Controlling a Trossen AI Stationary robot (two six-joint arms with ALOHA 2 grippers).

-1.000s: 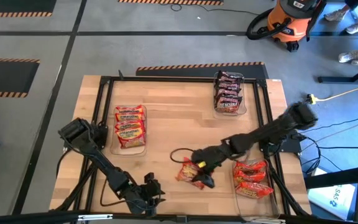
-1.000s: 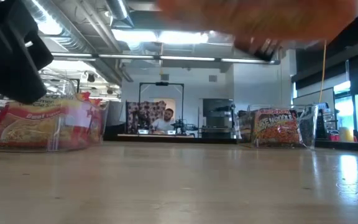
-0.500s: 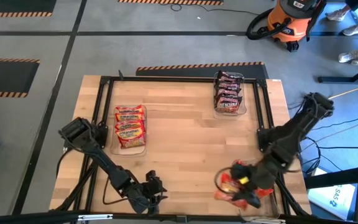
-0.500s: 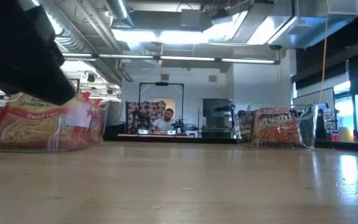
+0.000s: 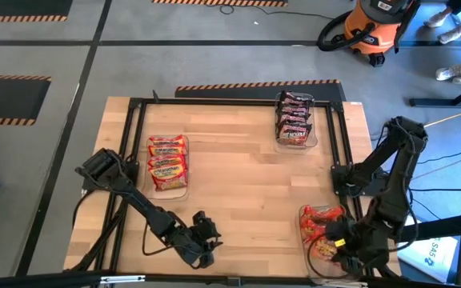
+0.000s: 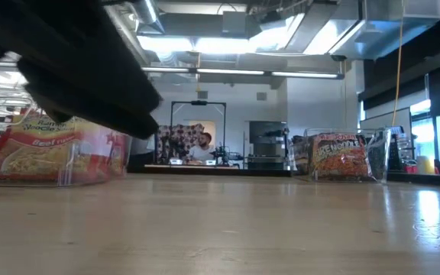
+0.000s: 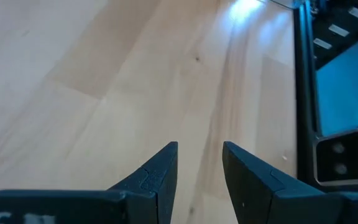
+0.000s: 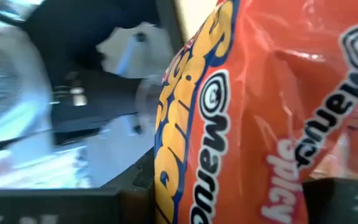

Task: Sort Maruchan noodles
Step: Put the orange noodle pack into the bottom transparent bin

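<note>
Right gripper (image 5: pixel 344 244) is clamped on an orange spicy packet (image 8: pixel 253 118), hanging over the near-right bin (image 5: pixel 309 240) where more orange packets (image 5: pixel 320 218) lie. Left gripper (image 7: pixel 199 168), jaws slightly parted on nothing, hovers over bare table (image 5: pixel 238 176) at the near edge. From above, the sort looks nearly done: red-and-yellow packets (image 5: pixel 167 162) binned left, dark ones (image 5: pixel 294 117) binned at the far side, none loose on the wood. Only the right wrist camera shows the grip; the low view just catches two bins.
</note>
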